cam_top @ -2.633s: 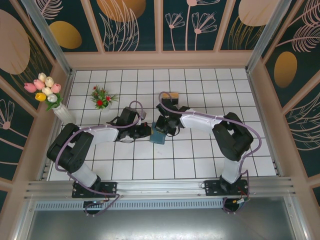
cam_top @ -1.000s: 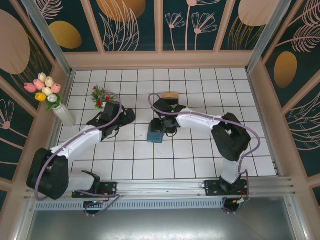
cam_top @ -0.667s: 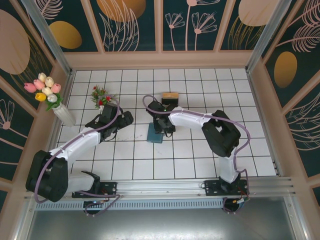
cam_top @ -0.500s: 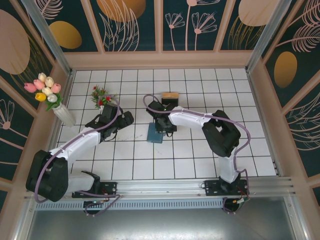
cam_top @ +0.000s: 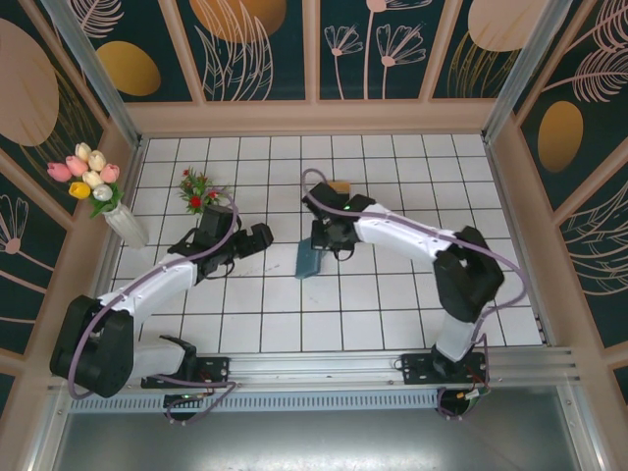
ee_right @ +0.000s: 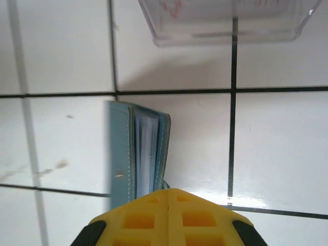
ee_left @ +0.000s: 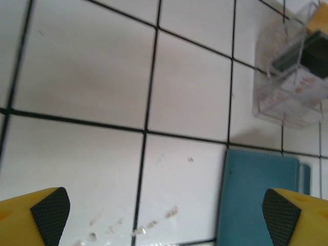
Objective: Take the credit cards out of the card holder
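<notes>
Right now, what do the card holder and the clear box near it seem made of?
Card holder: teal leather or imitation, matte, with raised seams along its edges; I cannot tell which. Clear box: glossy transparent plastic, probably acrylic; the grout line shows through it.

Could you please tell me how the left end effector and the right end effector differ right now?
The left end effector is wide open; the right end effector is shut. The left end effector holds nothing, over bare tile beside the card holder; the right end effector appears to pinch one end of the card holder, which stands tilted on edge. Both are yellow and face the tiled table.
</notes>
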Motion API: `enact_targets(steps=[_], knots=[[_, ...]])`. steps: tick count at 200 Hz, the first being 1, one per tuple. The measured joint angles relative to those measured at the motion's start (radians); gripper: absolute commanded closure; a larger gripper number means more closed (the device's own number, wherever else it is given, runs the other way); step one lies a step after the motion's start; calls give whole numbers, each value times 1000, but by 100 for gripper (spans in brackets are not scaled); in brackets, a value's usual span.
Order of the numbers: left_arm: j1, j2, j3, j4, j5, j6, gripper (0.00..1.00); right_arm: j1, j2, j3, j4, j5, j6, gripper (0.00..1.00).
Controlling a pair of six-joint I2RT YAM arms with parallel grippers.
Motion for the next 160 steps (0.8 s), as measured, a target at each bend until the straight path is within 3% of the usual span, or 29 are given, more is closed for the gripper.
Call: enact_targets(steps=[61, 98, 160], knots=[[-105, 39, -24, 109, 121, -13, 9, -67, -85, -39, 62, -155, -9, 98], [-130, 122, -24, 177, 159, -33, 26, -68, -79, -45, 69, -167, -9, 98], [-155, 240, 7, 225, 190, -69, 42, -111, -79, -116, 80, -161, -13, 97]])
